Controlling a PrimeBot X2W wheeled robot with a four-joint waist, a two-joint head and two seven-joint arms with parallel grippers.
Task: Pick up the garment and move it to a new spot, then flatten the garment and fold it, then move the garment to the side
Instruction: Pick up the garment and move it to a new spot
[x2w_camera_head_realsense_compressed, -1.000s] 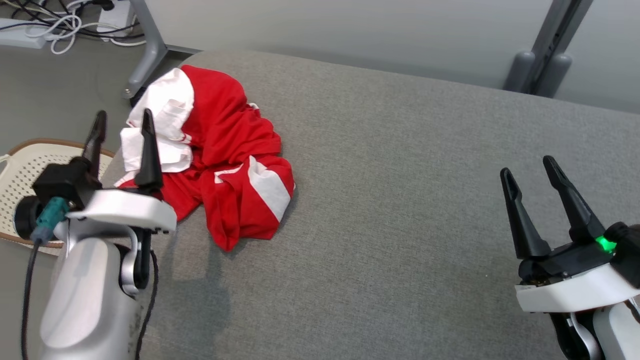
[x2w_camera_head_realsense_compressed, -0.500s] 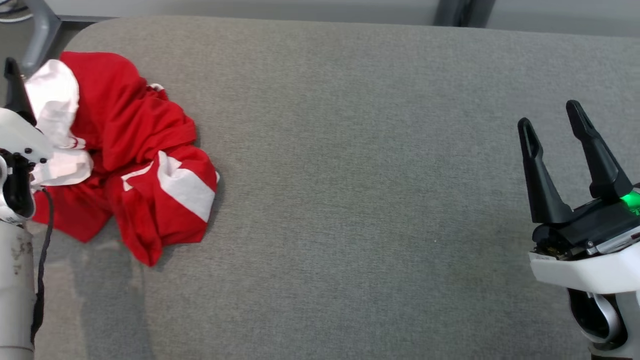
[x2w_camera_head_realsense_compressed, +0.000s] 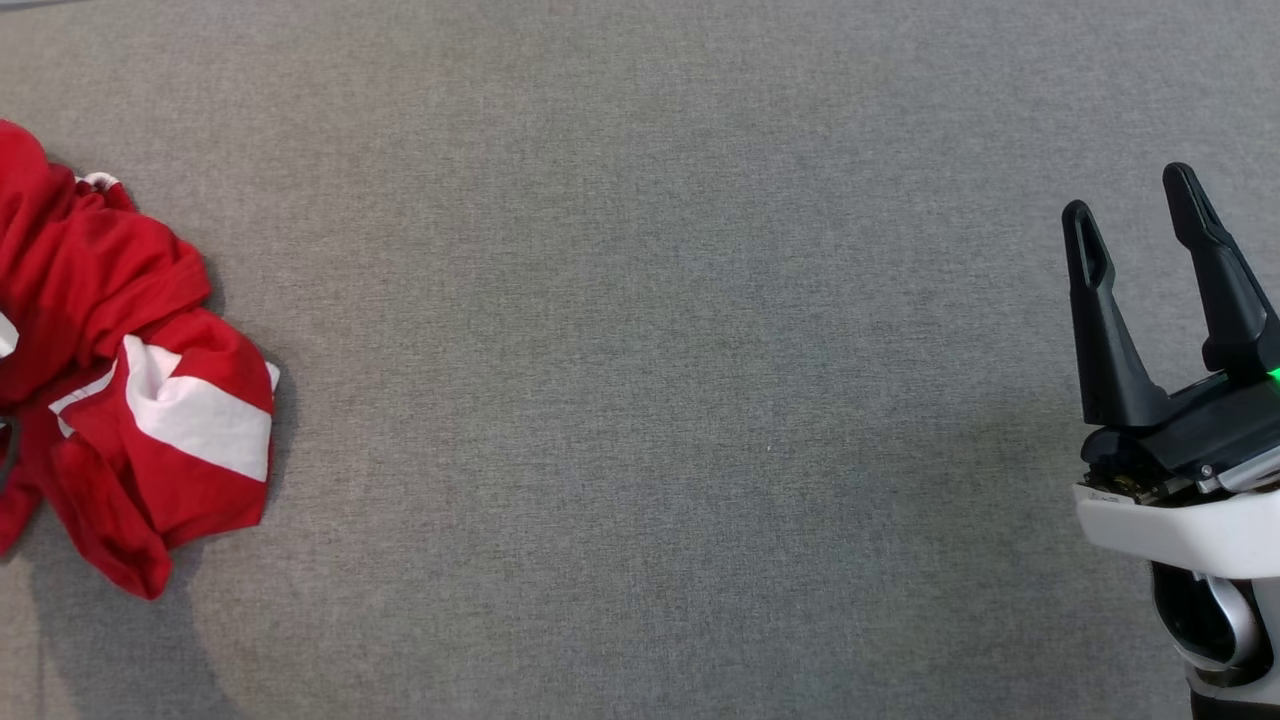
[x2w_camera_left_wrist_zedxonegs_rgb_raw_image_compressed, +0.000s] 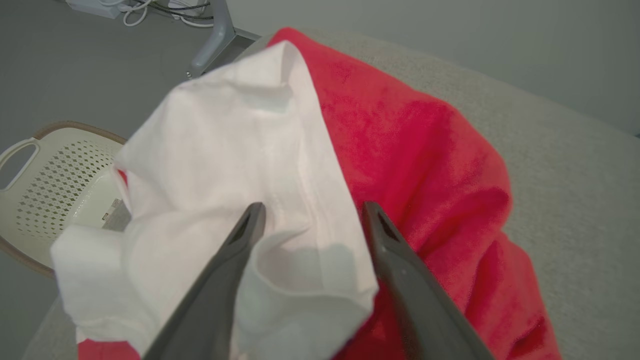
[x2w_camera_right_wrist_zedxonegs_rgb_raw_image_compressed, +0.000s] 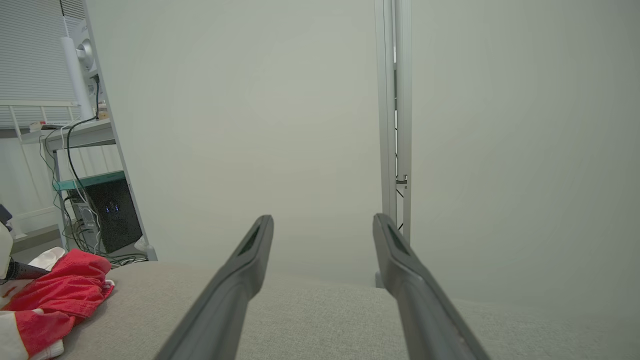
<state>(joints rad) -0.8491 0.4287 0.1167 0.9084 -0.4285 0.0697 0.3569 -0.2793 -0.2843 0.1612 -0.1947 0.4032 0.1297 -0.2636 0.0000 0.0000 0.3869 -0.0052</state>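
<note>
Our left tool (x2w_camera_left_wrist_zedxonegs_rgb_raw_image_compressed: 314, 207) hangs wide open, empty, over the white fold of the garment (x2w_camera_left_wrist_zedxonegs_rgb_raw_image_compressed: 410, 150), heaped at the left end of the table (x2w_camera_head_realsense_compressed: 640, 300); we should pinch several layers deep; our right tool (x2w_camera_head_realsense_compressed: 1130, 195) gapes empty, well apart

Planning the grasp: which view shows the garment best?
Left wrist view: the garment lies close, white fold right at the open left gripper. Head view crops it at the edge; right wrist view shows it small.

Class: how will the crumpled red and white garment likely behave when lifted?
Probably floppy: the garment lies in soft, crumpled folds. Likely light: the cloth looks thin. Lifted by the left gripper, it would probably hang and unfurl.
</note>
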